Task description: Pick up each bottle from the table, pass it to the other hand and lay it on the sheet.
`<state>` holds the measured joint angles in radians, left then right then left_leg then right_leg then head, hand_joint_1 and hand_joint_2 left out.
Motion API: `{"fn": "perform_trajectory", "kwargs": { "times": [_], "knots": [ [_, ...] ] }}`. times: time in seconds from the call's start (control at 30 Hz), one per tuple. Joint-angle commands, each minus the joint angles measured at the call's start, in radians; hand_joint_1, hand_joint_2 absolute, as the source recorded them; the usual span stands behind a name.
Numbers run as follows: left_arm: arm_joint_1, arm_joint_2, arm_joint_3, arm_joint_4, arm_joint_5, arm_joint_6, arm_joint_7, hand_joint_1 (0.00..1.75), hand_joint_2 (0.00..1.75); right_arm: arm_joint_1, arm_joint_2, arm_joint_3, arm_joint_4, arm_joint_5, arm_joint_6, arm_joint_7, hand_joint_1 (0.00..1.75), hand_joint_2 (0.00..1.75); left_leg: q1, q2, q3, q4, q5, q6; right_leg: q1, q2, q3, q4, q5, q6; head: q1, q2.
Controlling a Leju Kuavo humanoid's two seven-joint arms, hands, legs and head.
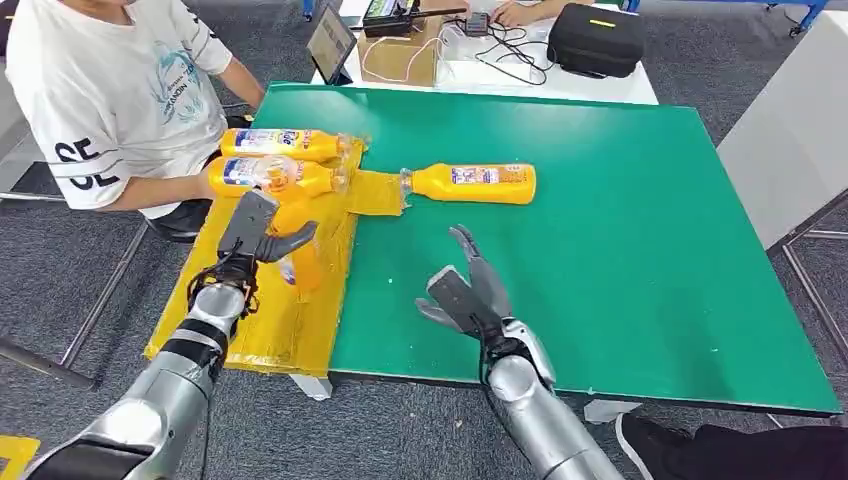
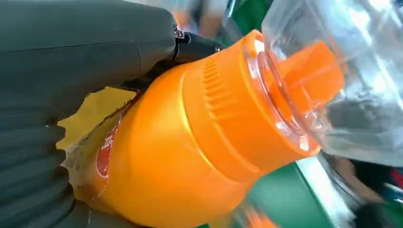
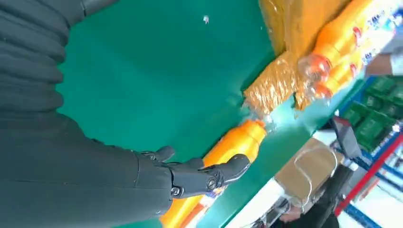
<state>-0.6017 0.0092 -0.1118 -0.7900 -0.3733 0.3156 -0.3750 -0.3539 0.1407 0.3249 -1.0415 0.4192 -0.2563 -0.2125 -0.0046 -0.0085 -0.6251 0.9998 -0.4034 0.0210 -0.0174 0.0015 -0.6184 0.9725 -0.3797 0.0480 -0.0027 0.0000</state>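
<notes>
Left hand [image 1: 258, 232]: clenched around an orange bottle [image 1: 300, 255], held over the yellow sheet [image 1: 290, 320] near its middle, cap end pointing up toward the two bottles already there; probably poised to lay it down as a third in the row.
Grip: wrapped round the body below the orange collar, as the left wrist view shows, leaving the clear cap [image 2: 342, 71] free; likely chosen so the bottle can be lowered on its side without pinching the cap.
Right hand [image 1: 470, 295]: released, fingers spread, holding nothing, well above the green table [image 1: 640, 250], near the bottle left on the table [image 1: 472, 183] but not touching it; seemingly placed for the next pick.
Bottle on table: lying on its side, clear cap just at the sheet's edge.
Laid bottles [image 1: 285, 160]: two side by side at the sheet's far end, caps toward the table.
Person [image 1: 110, 90]: seated beside the sheet, a forearm close to the laid bottles.
Risk: round bottles may roll once let go.
</notes>
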Motion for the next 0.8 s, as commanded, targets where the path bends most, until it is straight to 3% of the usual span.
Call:
{"fn": "perform_trajectory", "kwargs": {
  "times": [0.03, 0.17, 0.3, 0.5, 0.8],
  "knots": [
    [-0.126, 0.029, -0.020, 0.084, -0.268, 0.025, 0.011, 1.75, 1.75, 0.026, -0.049, -0.142, -0.071, -0.039, 0.030, -0.033, 0.00, 1.75, 0.001, -0.001, 0.000, 0.001, -0.001, -0.001, 0.001, -0.001, 0.001, 0.000, -0.001, -0.001, 0.000, 0.000],
    [-0.124, 0.030, -0.085, 0.148, -0.416, 0.036, 0.026, 1.75, 1.75, 0.028, -0.046, -0.152, -0.064, -0.050, 0.049, -0.042, 0.00, 1.75, 0.001, -0.002, 0.002, 0.000, -0.001, -0.001, 0.001, -0.003, 0.003, 0.000, -0.002, -0.001, 0.000, 0.000],
    [-0.165, 0.056, -0.194, 0.306, -0.499, -0.119, -0.062, 1.75, 1.75, -0.044, -0.041, -0.115, 0.018, -0.064, 0.070, -0.054, 0.00, 1.75, 0.001, 0.001, 0.005, 0.001, -0.003, -0.001, 0.001, 0.000, 0.005, 0.000, -0.002, -0.002, 0.000, 0.000],
    [-0.180, 0.071, -0.349, 0.440, -0.633, -0.198, -0.041, 1.75, 1.75, -0.062, -0.055, -0.089, 0.042, -0.084, 0.083, -0.063, 0.00, 1.75, -0.001, 0.001, 0.002, -0.001, -0.001, -0.001, 0.000, 0.001, 0.002, 0.000, -0.001, -0.001, 0.000, 0.000],
    [-0.159, 0.084, -0.384, 0.487, -0.659, -0.231, -0.007, 1.75, 1.75, -0.062, -0.053, -0.060, 0.047, -0.084, 0.095, -0.062, 0.00, 1.75, 0.001, 0.004, 0.006, 0.000, -0.004, -0.002, 0.002, 0.002, 0.006, 0.001, -0.003, -0.002, 0.000, 0.000]
  ]
}}
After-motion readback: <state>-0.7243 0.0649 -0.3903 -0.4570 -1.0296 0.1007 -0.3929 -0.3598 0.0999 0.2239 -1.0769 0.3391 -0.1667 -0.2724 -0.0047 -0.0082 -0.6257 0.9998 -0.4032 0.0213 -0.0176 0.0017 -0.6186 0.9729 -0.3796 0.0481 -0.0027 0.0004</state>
